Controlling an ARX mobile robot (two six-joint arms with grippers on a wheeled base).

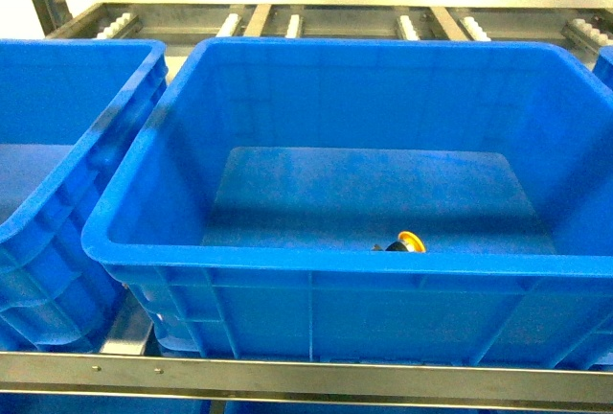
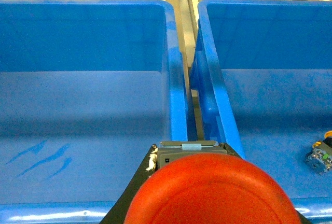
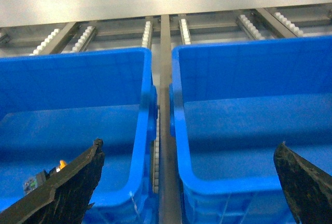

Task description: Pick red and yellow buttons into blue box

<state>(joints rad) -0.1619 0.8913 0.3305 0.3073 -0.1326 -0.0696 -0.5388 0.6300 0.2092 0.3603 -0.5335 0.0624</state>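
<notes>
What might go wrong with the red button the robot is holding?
The round red-capped push button in the left gripper hangs in front of two deep blue plastic crates, not yet over them. Released here, it may fall in front of the crates rather than into the middle crate, where the yellow-capped button lies. It could also knock that button.

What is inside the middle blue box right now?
The blue box holds the yellow button, lying on its side at the near wall. The rim hides the floor strip nearest the camera. The red button is in the left gripper, not the box.
</notes>
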